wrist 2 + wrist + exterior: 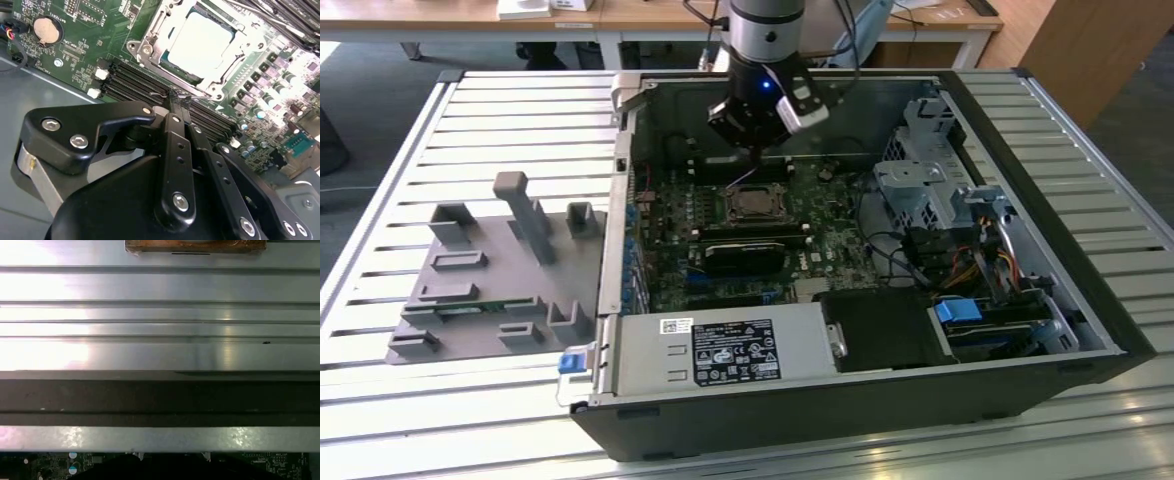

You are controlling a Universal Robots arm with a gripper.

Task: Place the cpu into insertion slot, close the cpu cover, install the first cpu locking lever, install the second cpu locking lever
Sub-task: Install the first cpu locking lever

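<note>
Got gripper [178,100] pinched shut on lever [161,93] right beside the closed cover [159,27], with cpu [202,40] already seated under it.

One cpu [202,42] (seated), one cpu cover [172,65].

Exterior view evenly lit; the slatted table [400,420] carries a pale sheen, and the computer case [854,420] interior lies in shade. Second wrist view: glare washes out the cpu [202,42] and adjoining motherboard [295,70]. First wrist view: bright glare patches on the table slats.
</note>
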